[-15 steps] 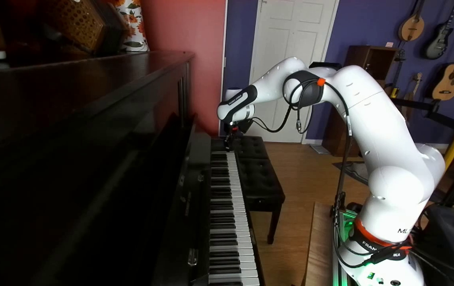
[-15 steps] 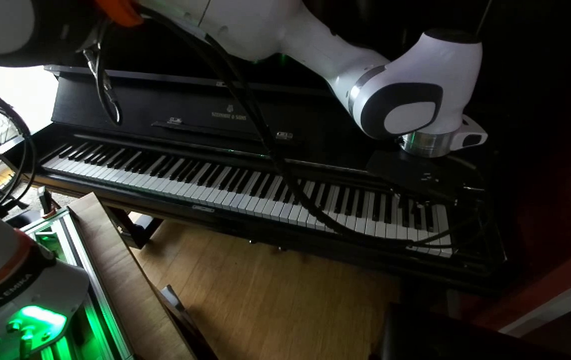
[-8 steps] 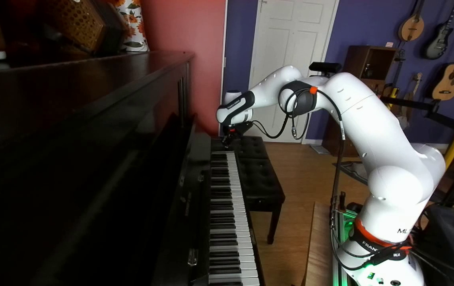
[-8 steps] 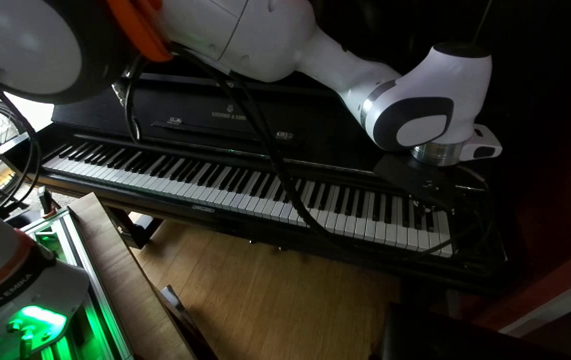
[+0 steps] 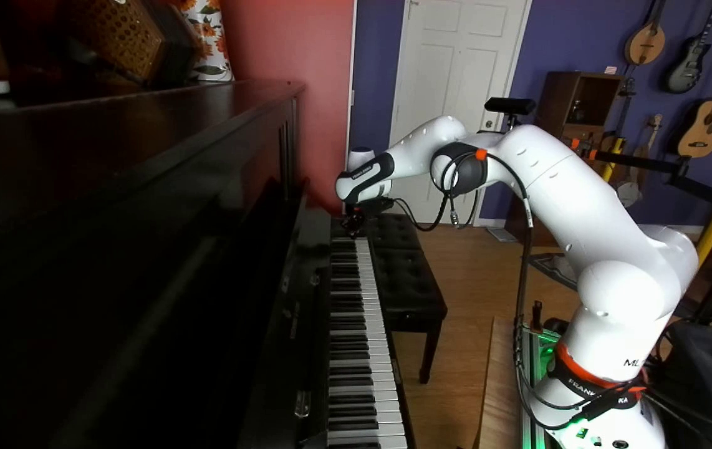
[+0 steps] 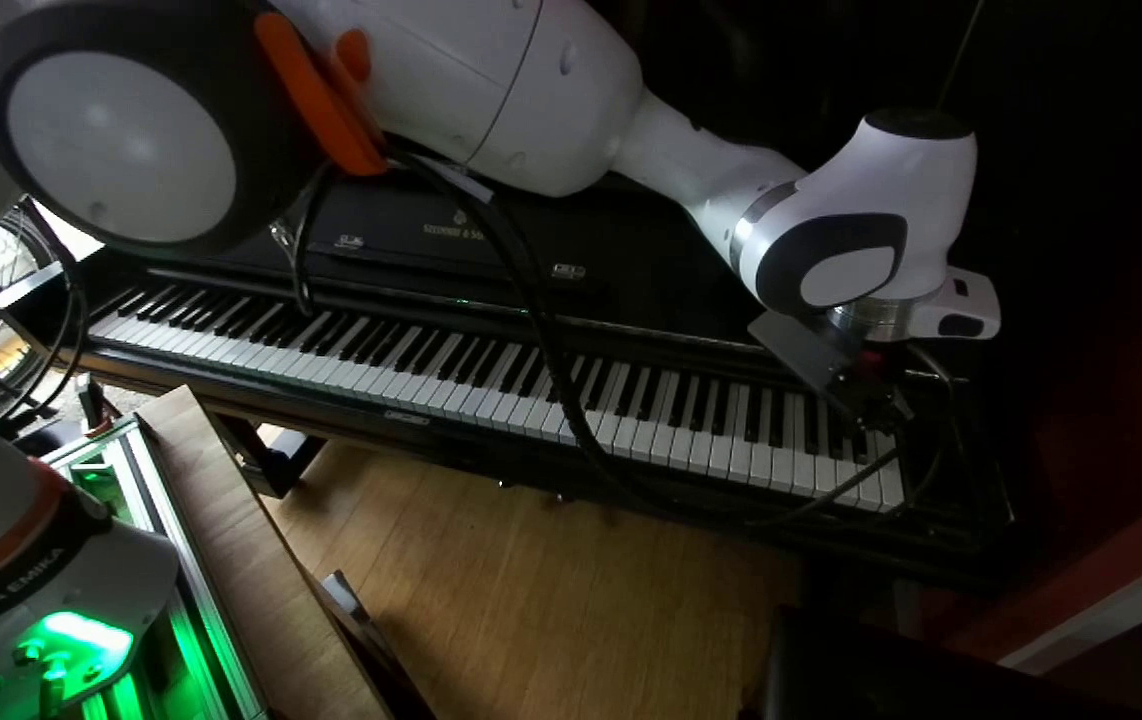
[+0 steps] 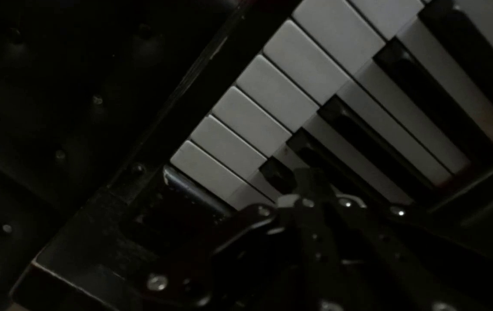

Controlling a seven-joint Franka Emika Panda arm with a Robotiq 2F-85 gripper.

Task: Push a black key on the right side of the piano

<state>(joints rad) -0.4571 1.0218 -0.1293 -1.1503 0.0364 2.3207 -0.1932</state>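
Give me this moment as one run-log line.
gripper: looks shut | position: right end of piano | nearby: end black key | contact: unclear | press: unconfirmed

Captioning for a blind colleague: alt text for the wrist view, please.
The gripper hides part of the last black key of a piano; contact is unclear. White keys climb diagonally to the upper right; a black tufted bench lies at left.

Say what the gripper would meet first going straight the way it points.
Likely the endmost black key of the piano, just ahead of the gripper in the wrist view; depth is unclear, so perhaps a neighbouring key.
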